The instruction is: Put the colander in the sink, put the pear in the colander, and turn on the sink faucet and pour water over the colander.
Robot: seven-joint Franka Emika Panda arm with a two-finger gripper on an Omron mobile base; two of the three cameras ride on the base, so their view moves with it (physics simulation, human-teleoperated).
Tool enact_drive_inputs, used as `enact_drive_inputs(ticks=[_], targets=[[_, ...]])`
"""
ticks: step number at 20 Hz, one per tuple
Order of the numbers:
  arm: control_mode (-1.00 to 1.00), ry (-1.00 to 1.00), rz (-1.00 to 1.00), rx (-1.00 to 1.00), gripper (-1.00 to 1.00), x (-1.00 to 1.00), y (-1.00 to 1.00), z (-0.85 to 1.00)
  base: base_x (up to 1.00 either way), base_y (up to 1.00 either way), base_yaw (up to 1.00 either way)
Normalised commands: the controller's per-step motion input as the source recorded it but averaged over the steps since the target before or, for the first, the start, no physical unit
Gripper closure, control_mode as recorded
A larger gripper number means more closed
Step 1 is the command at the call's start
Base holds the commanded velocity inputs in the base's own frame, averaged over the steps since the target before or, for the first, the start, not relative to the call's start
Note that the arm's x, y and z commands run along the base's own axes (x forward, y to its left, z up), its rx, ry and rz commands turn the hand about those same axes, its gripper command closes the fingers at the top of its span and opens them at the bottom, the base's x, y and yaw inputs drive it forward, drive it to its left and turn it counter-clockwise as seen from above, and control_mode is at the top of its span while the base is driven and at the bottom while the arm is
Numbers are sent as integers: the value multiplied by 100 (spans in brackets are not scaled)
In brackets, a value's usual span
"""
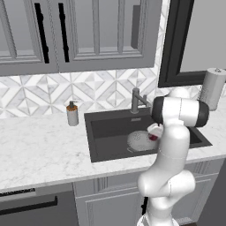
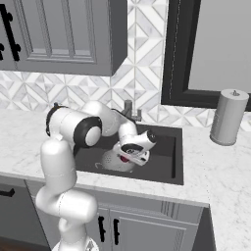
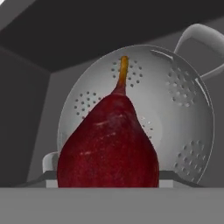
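Pincer (image 2: 128, 158) clamped on pear (image 3: 108, 144), hanging above colander (image 3: 183, 113) in sink (image 1: 99, 128).

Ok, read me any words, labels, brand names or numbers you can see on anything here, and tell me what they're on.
None: no readable text.
The soap bottle, paper towel roll, colander, pear, sink faucet and cabinets carry no lettering or marks.

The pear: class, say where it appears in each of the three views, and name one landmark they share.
Left base view: the pear is right of centre, beside the white arm, over the colander.
Right base view: centre, under the hand, above the colander.
Hand view: lower centre, large, stem up.
Shared landmark: the colander in the sink.
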Motion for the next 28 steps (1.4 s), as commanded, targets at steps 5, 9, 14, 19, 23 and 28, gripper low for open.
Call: enact_drive_inputs(ticks=[5, 9, 14, 19, 23, 28], targets=[[-100, 0, 0, 1, 100, 0, 13, -17, 0, 0, 0], [-100, 1, 0, 0, 100, 0, 7, -17, 0, 0, 0], [-100, 5, 0, 1, 100, 3, 4, -22, 0, 0, 0], [-100, 4, 0, 0, 100, 5, 0, -16, 0, 0, 0], [-100, 0, 0, 0, 100, 7, 0, -11, 0, 0, 0], [-100, 0, 0, 0, 100, 18, 0, -13, 0, 0, 0]])
